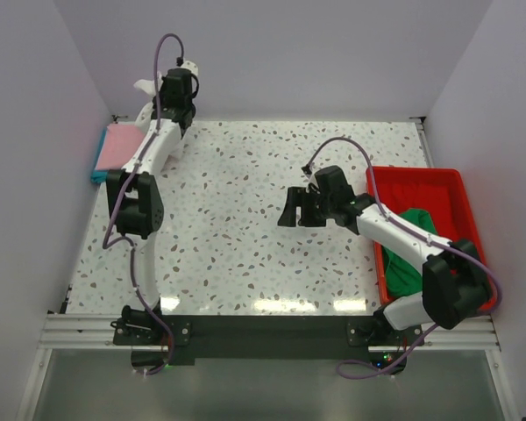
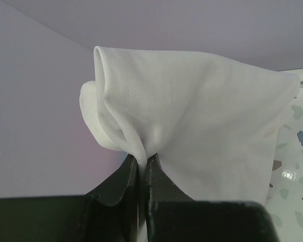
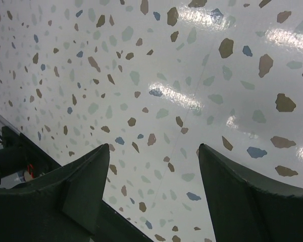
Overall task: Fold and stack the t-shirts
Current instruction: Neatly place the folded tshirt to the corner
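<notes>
Cloth of the white t-shirt point(image 2: 192, 111) is pinched, bunched, between the closed fingers of my left gripper point(image 2: 143, 166), held aloft far across from the red tray point(image 1: 421, 180); pink t-shirt point(image 1: 123, 145) lies on teal t-shirt point(image 1: 98, 171), equally far from the tray; green t-shirt point(image 1: 401, 280) lies inside the tray; my right gripper point(image 3: 154, 148) hangs spread and empty just beside the tray. Recommended procedure: lay the folded white cloth on the pink t-shirt; let go with the left gripper.

White t-shirt point(image 2: 192, 111) was plain white; pink t-shirt point(image 1: 121, 145) pale pink; teal t-shirt point(image 1: 97, 171) bright; green t-shirt point(image 1: 401, 270) dark; tray point(image 1: 421, 180) red; table point(image 1: 237, 237) white, speckled brown, blue, grey-green.
</notes>
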Available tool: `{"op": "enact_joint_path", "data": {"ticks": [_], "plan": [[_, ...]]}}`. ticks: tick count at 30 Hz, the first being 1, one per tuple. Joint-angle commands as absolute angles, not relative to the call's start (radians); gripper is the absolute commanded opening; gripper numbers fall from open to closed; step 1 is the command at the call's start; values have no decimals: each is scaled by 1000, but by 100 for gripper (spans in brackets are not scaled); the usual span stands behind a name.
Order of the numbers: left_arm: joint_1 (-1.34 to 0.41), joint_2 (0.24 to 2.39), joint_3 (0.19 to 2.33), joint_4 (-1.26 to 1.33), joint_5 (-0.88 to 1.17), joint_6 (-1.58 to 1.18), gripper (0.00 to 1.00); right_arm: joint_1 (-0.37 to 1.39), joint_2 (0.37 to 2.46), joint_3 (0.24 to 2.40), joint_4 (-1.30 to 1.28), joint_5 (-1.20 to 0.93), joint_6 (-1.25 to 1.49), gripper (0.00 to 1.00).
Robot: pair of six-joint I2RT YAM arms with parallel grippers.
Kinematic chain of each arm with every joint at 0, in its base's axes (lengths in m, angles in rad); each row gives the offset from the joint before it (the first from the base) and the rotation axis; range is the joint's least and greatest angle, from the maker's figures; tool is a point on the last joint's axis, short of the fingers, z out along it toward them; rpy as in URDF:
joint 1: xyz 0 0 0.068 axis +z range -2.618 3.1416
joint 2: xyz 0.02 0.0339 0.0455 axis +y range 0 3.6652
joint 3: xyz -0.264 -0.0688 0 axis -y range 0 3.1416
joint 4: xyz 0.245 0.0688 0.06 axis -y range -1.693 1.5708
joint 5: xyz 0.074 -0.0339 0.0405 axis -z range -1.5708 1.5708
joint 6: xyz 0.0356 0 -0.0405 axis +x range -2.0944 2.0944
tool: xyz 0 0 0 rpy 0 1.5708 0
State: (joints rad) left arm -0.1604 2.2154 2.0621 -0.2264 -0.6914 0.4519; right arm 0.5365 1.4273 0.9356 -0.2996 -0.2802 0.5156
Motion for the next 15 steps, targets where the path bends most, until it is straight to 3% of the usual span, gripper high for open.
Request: {"op": "enact_joint_path", "data": {"ticks": [1,15], "plan": [[-130,2135,2118,-244,-637,425,0,543,1430,997,-299,-282,518,74],[-18,2163,2120,-275,-520,405,0,548,1496,1029,-305,-268,514,74]]}}
